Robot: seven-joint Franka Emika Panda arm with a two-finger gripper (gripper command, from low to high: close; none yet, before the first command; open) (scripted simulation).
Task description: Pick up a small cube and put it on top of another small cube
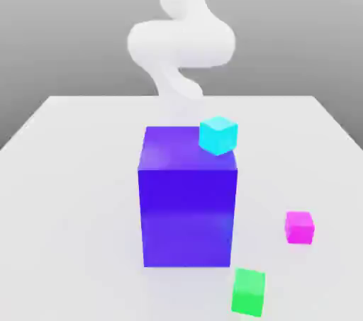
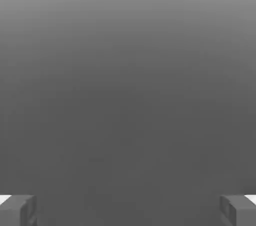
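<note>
While the pincer (image 2: 128,211) gapes fully open, its 2 fingers well apart and gripping nothing, 3 small cubes lie outside its grasp: the cyan cube (image 1: 218,136) at the big box's top, by its edge on the exterior view's right; the magenta cube (image 1: 299,228) and green cube (image 1: 248,293) on the smooth white table (image 1: 71,213). The 1 blue box (image 1: 187,217) is tall, flat-faced, slightly glossy; 1 white arm (image 1: 181,43) has rounded links.
</note>
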